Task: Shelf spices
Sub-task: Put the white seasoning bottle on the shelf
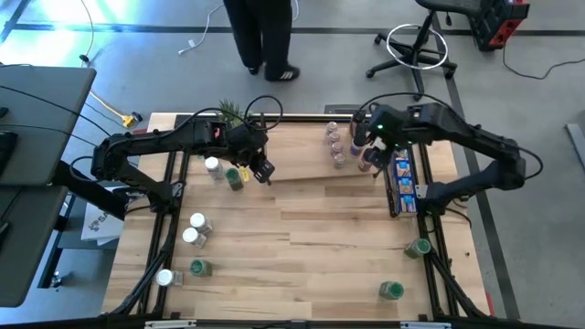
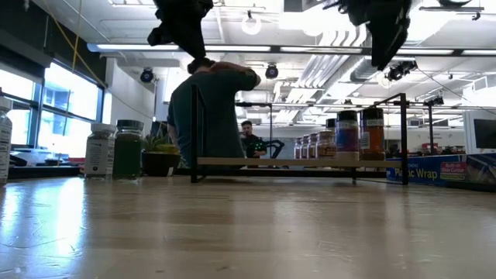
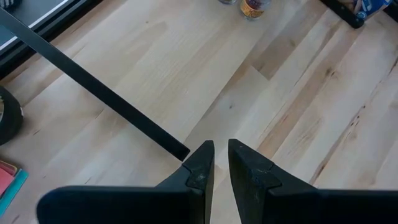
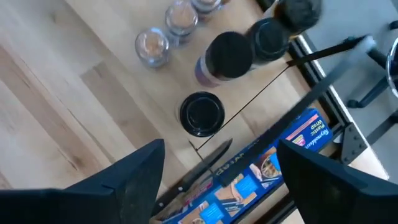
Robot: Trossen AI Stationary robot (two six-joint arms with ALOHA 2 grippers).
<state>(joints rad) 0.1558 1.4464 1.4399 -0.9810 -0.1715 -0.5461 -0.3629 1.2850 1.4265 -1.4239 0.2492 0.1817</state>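
The right gripper (image 4: 221, 171) is held above a black-lidded jar (image 4: 202, 114) on the shelf (image 1: 302, 174), jaws wide apart. The left gripper (image 3: 221, 155) is held over bare wood, jaws nearly together, nothing clamped.

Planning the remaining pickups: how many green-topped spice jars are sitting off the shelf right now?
4. One green-topped jar stands just left of the shelf, one at the high view's lower left, and two at its lower right. The arms may hide others.

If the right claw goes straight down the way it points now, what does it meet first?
Probably the black-lidded jar on the shelf, which lies between the open right claw's fingers, though depth is unclear.
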